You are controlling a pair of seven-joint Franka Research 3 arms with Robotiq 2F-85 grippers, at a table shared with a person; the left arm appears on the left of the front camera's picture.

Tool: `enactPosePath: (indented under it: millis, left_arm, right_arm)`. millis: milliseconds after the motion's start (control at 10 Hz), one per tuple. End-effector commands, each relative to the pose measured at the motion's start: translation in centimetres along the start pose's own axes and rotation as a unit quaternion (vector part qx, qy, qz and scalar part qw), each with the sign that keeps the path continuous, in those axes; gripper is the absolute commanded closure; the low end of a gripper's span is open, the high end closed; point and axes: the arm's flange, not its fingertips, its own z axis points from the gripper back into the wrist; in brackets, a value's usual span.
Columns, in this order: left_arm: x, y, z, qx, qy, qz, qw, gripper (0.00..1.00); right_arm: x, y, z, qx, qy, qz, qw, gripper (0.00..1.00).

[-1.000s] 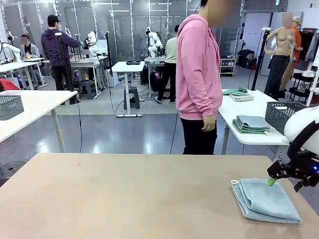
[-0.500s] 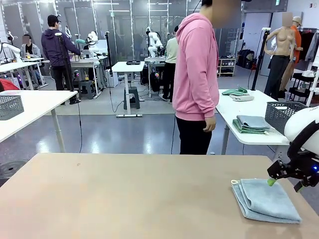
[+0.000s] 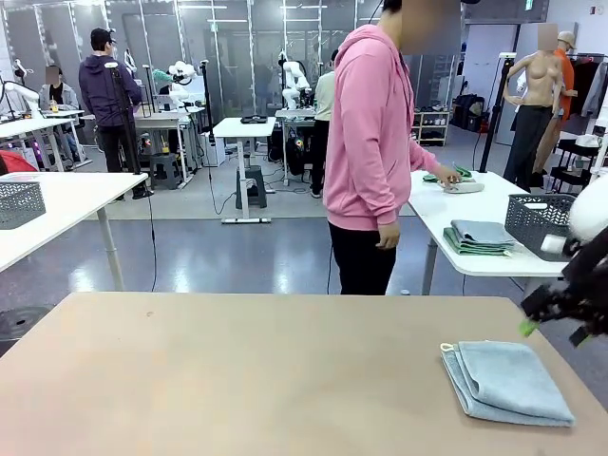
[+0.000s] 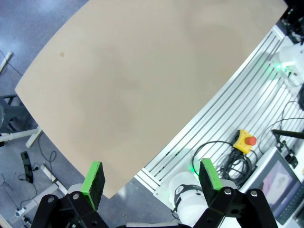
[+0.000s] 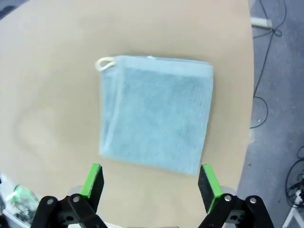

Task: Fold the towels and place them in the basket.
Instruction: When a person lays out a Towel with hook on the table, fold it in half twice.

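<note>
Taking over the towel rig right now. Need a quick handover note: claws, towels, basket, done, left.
Left claw: open, empty, above the table edge.
Right claw: open, empty, hovering over the blue towel, not touching.
Blue towel: folded, on the table's right side.
Basket: a dark mesh one stands on the white side table beyond, near the person.
Done: blue towel folded. Left: put it in the basket.
</note>
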Motion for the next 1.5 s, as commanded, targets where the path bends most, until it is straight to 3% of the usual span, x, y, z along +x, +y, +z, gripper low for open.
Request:
enactPosePath:
  millis: [0, 300, 600, 800, 900, 1400]
  left_arm:
    - [0.1, 0.0, 0.1, 0.001, 0.000, 0.000, 1.000, 0.00]
    - [0.1, 0.0, 0.1, 0.001, 0.000, 0.000, 1.000, 0.00]
    - [0.1, 0.0, 0.1, 0.001, 0.000, 0.000, 1.000, 0.00]
    - [0.1, 0.0, 0.1, 0.001, 0.000, 0.000, 1.000, 0.00]
    - [0.1, 0.0, 0.1, 0.001, 0.000, 0.000, 1.000, 0.00]
    - [0.1, 0.0, 0.1, 0.001, 0.000, 0.000, 1.000, 0.00]
  right_arm:
    - [-2.6, 1.3, 9.7, 0.031, -0.007, 0.069, 0.997, 0.00]
    - [-8.1, 3.2, 18.0, 0.043, -0.032, 0.168, 0.984, 0.00]
    - [-12.1, 4.1, 22.6, 0.069, -0.069, 0.234, 0.967, 0.00]
    - [-12.4, 4.8, 22.7, 0.065, -0.096, 0.237, 0.965, 0.00]
    - [-12.5, 4.7, 23.5, 0.062, -0.073, 0.226, 0.969, 0.00]
    - [-12.5, 4.7, 23.5, 0.062, -0.073, 0.226, 0.969, 0.00]
